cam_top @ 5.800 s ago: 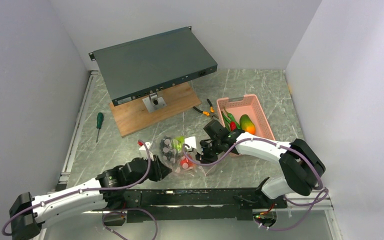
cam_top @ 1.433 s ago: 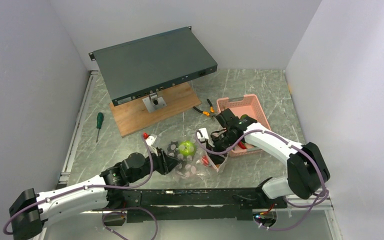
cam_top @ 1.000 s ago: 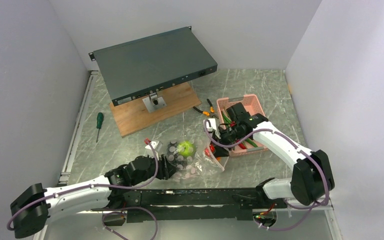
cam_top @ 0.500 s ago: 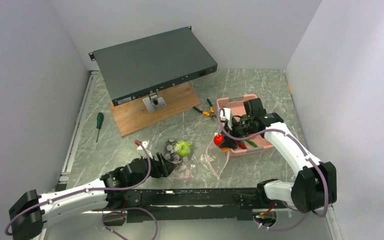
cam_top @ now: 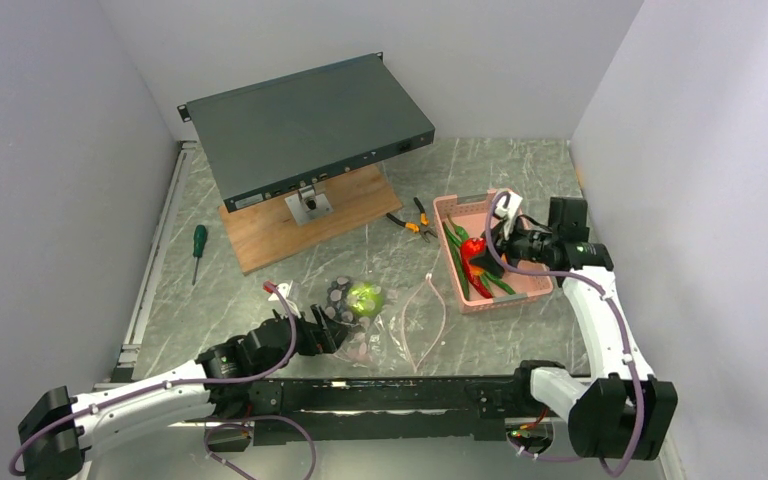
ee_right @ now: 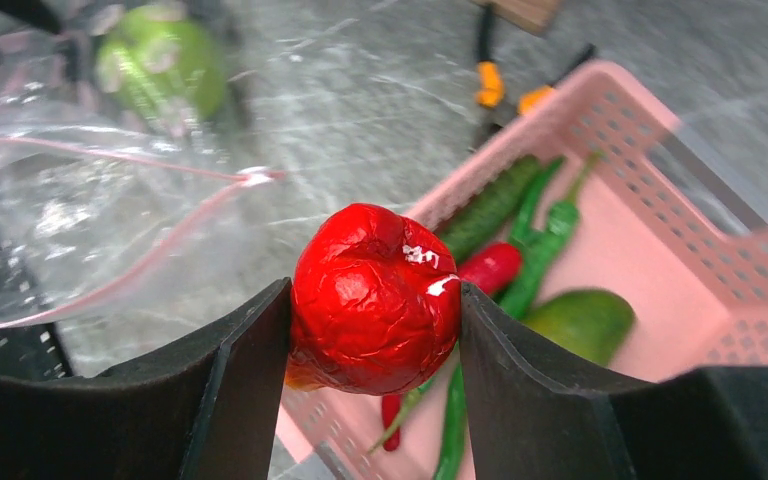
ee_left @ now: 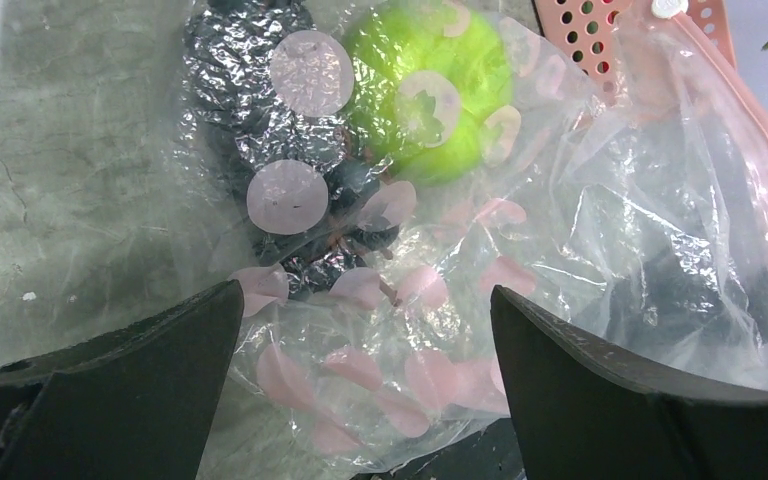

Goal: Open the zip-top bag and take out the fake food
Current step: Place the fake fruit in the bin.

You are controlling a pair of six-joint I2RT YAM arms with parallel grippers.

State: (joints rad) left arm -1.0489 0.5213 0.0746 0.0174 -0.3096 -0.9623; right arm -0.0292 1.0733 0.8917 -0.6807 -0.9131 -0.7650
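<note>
Finding: the right gripper [cam_top: 480, 250] is closed part-way on a red piece [ee_right: 375, 300] of the fake food, pinched squarely between both jaws. It hangs above the left side of the pink basket [cam_top: 520, 292], close to the rim.

Finding: the left gripper [ee_left: 362, 295] stands fully spread and holds nothing. The zip-top bag [ee_left: 580, 250] lies slack on the table between and beyond its jaws, mouth open toward the right. The green apple [ee_left: 425, 90] and dark grapes [ee_left: 250, 60] are inside.

Recommendation: I would carry the red piece further right, over the basket floor and clear of the rim. I would lower it before spreading the jaws, so it cannot bounce out. The bag is unrestrained; I would pinch it again before reaching in.
</note>
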